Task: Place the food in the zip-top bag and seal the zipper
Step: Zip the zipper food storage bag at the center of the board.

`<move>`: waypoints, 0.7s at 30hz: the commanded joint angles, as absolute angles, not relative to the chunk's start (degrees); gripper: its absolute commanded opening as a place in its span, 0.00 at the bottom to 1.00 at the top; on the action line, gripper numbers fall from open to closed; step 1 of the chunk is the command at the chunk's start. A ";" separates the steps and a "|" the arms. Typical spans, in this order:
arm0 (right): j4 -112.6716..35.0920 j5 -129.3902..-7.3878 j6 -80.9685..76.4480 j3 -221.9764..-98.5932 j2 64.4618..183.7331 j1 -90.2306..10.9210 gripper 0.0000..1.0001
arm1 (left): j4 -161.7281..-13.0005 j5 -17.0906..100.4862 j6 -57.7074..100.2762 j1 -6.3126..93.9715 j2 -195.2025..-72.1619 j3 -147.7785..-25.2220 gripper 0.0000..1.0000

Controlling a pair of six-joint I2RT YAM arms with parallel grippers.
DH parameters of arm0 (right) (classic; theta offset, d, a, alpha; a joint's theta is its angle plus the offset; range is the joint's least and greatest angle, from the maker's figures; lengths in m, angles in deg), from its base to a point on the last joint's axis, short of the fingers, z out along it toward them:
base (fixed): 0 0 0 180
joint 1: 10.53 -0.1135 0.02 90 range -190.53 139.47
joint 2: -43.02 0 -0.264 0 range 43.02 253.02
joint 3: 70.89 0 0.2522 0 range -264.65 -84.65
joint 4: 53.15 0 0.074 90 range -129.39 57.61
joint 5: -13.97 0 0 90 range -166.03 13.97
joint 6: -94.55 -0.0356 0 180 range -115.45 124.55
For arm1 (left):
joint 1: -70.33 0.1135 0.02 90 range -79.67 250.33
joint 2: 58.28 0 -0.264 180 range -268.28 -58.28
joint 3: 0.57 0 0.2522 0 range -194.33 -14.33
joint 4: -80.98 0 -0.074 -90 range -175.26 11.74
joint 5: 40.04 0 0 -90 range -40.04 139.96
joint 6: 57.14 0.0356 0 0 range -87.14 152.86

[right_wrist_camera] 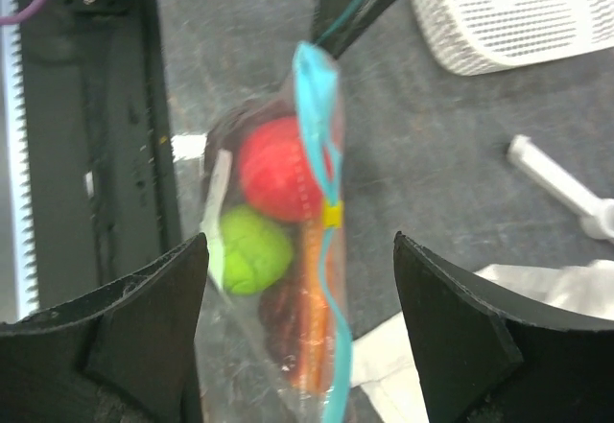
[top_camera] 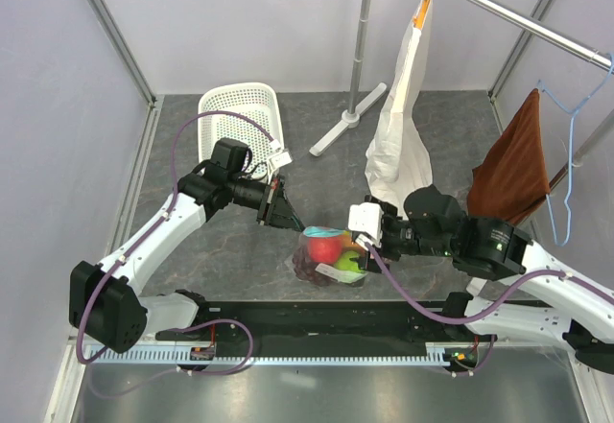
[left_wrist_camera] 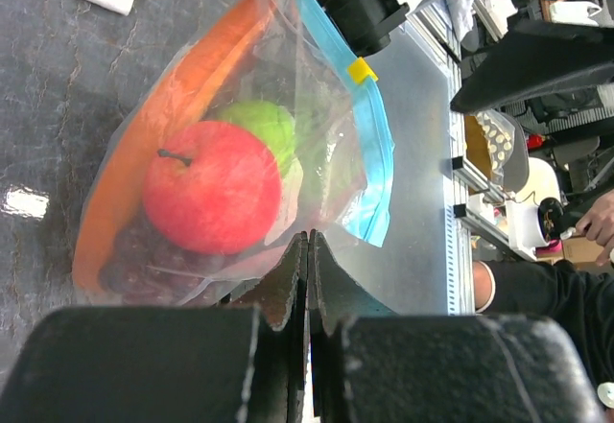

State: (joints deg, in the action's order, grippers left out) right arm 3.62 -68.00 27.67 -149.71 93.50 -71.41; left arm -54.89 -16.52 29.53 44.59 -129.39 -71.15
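Note:
The clear zip-top bag (top_camera: 331,255) hangs just above the table, between the two arms. Inside it are the food pieces: a red apple (left_wrist_camera: 211,188), a green round fruit (left_wrist_camera: 259,126), an orange papaya slice (left_wrist_camera: 182,87) and dark grapes (left_wrist_camera: 144,255). The teal zipper (right_wrist_camera: 312,106) runs along the bag's mouth and carries a yellow slider (right_wrist_camera: 332,215). My left gripper (left_wrist_camera: 307,241) is shut on the bag's edge near one end of the zipper (left_wrist_camera: 374,145). My right gripper (right_wrist_camera: 299,241) is open, one finger on each side of the bag, touching nothing.
A white mesh basket (top_camera: 240,116) lies at the back left. A long white cloth and a brown cloth (top_camera: 513,169) hang from a rail at the right. The stand's white foot (top_camera: 341,126) rests on the table behind. A black rail (top_camera: 317,322) borders the near edge.

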 commanded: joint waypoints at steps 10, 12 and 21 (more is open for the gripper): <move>-1.24 -71.90 29.08 -141.34 96.19 -68.45 0.76 | -54.24 -16.57 32.78 44.84 -126.75 -70.32 0.02; -2.03 -71.11 29.08 -140.03 95.67 -67.05 0.63 | -54.32 -16.31 32.78 44.84 -126.13 -70.14 0.02; -3.35 -69.18 29.87 -141.78 94.69 -66.69 0.00 | -47.48 -12.29 53.84 45.72 -116.48 -73.74 0.48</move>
State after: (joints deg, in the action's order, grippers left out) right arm 0.10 -70.27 29.44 -139.52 95.68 -66.86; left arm -51.46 -15.38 38.40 45.36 -123.64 -70.27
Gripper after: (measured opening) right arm 0.011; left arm 0.410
